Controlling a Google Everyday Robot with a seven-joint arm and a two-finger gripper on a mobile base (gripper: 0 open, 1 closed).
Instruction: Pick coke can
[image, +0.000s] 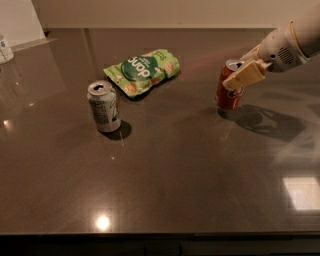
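Note:
The coke can (229, 94), red with white script and a silver top, is at the right of the dark table (165, 170), leaning a little. My gripper (241, 75) reaches in from the upper right and is shut on the can's upper part. One cream fingertip (246, 76) lies across the can's front, and the other is hidden behind the can. The can's base is at, or just above, the table surface.
A silver-and-green can (104, 106) stands upright at the left of centre. A green snack bag (142, 71) lies flat behind it. A small white container (5, 49) sits at the far left edge. The table's front edge runs along the bottom.

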